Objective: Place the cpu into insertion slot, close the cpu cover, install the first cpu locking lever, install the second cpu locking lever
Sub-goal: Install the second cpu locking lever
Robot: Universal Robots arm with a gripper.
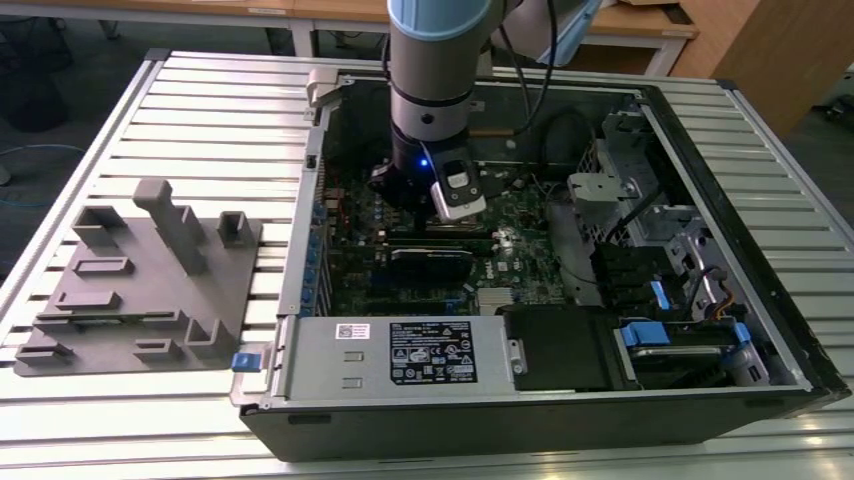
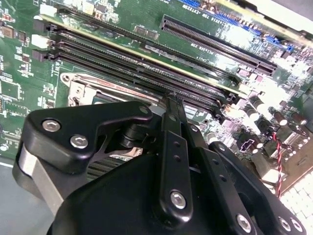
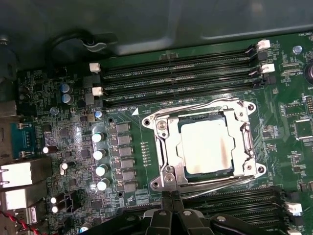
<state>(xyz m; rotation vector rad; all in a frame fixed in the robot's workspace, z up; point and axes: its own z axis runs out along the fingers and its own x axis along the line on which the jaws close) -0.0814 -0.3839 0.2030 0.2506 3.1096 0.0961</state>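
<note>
CPU (image 3: 204, 147) lies flat in the insertion slot (image 3: 230, 169), its silvery top facing up at me and its edges square with the socket; it is roughly square, so I read no long axis. Over it I see the cpu cover (image 3: 166, 142) down, framing the chip through its window. Nearest the lens in the first wrist view, my tool (image 3: 170, 196) has its fingertips pressed together on nothing, just beside the socket's edge by the memory slots (image 3: 181, 78). In the exterior view the arm (image 1: 430, 90) stands nearly vertical, reaching down into the open computer case (image 1: 747, 250) on the slatted desk (image 1: 200, 110).
</note>
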